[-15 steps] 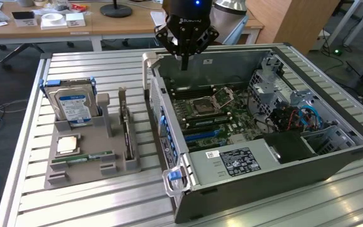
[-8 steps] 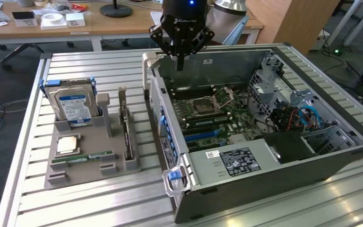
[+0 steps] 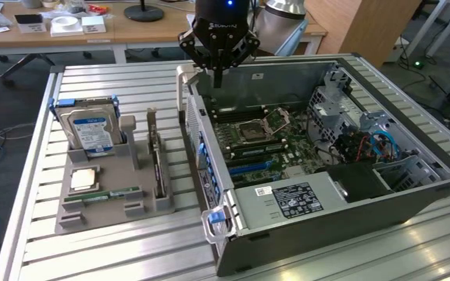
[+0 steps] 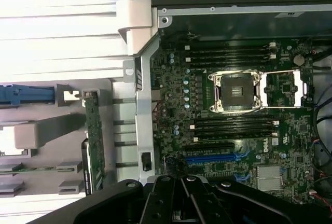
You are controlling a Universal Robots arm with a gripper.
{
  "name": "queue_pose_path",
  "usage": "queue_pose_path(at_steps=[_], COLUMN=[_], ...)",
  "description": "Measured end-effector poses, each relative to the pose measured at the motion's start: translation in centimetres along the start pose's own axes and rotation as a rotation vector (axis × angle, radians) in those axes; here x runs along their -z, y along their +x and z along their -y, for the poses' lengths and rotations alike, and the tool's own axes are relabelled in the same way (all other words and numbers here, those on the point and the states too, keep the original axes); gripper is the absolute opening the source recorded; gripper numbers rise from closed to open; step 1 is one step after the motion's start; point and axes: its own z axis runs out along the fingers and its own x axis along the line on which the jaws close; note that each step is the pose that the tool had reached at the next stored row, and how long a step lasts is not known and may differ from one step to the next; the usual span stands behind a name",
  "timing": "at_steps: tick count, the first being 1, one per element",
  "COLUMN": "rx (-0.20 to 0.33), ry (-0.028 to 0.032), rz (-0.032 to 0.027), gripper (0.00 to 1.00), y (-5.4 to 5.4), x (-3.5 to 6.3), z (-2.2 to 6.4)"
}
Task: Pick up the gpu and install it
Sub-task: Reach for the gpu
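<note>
**Gripper closed and empty over the case, card in its rack**

From where I stand, the gripper hangs above the open computer case, near its left side, fingers pinched together with nothing between them. The gpu stands on edge in a slot of the grey holder tray, just beside the case on the exterior view's left and well apart from the gripper. A blue-labelled hard drive stands in the same tray. In the wrist view the motherboard lies exposed, its blue slot unoccupied.

Shut claw, straight down
</note>
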Motion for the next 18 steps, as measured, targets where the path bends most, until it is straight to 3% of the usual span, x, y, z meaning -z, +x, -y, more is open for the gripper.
queue_pose_path(at_steps=[18], rx=[0.000], ry=[0.0000], rz=[0.0000], gripper=[0.11], y=[3.2], x=[0.07], z=[0.24])
